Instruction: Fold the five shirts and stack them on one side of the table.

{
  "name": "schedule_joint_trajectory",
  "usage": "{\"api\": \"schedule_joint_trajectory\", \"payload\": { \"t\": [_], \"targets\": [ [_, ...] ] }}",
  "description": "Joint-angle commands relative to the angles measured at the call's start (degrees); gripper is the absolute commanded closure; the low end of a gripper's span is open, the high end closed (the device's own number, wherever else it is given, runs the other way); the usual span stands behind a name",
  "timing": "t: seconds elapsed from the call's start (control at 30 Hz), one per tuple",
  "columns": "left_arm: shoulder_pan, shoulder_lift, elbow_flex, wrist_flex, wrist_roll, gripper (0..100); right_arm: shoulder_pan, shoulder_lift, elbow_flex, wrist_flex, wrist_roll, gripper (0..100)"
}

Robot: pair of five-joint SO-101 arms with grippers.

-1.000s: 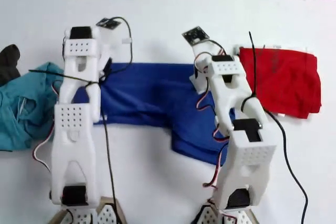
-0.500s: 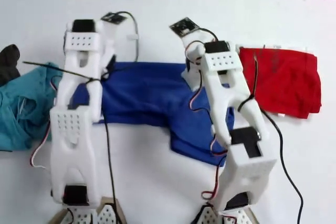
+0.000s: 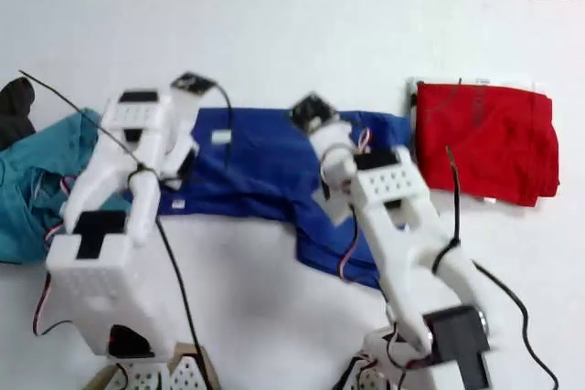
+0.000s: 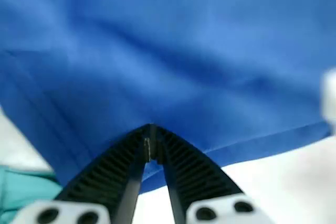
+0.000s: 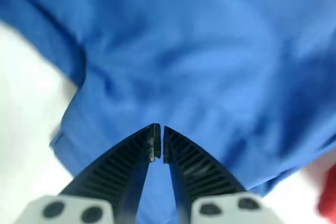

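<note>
**A:** What sits closest, along the near edge of the bench [image 3: 274, 34]?

**B:** The two arms. The left arm [image 3: 110, 226] rises by the near left corner and the right arm [image 3: 402, 226] stands right of the middle. Both lean out over the blue shirt [image 3: 265, 166].

**A:** And the fingers?

**B:** The left gripper [image 4: 150, 142] has its fingers pressed together at the tips. It hangs over blue cloth close to a hem, with bare bench just beside that hem. I cannot tell whether any cloth is caught between them. The right gripper [image 5: 159, 142] shows only a hairline slit between its fingers. It is also above blue cloth, near one of the shirt's edges.

**A:** How does the blue shirt lie?

**B:** It is spread across the middle of the bench, long side running left to right, and is folded in half lengthwise. Its right part has a flap that reaches toward the near edge, under the right arm. The cloth shows soft creases.

**A:** The other shirts?

**B:** A teal shirt [image 3: 37, 189] lies crumpled at the left edge, just beside the blue shirt's left end. The left arm hides whether the two touch. A dark cloth [image 3: 15, 107] lies at the same edge, a little farther back.

**A:** And on the right?

**B:** A red shirt [image 3: 489, 139] lies toward the right edge, folded into a neat rectangle. It sits just beside the blue shirt's right end. A thin pale edge shows from under it.
</note>
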Motion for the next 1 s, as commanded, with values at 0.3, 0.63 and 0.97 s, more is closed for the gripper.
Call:
{"api": "schedule_joint_trajectory", "payload": {
  "t": [0.3,0.63,0.97],
  "targets": [
    [-5.6,-8.6,15.1,-8.6,-0.8,97,-0.3,-4.7,14.0,-2.2,3.9,97.8],
    [-6.2,-9.1,16.7,-10.5,-0.3,97,-0.3,-13.1,15.2,0.7,4.7,97.8],
    [-3.8,-9.1,16.9,-10.7,-0.3,97,-2.4,-34.9,19.3,10.6,5.0,96.6]
  ]
}}
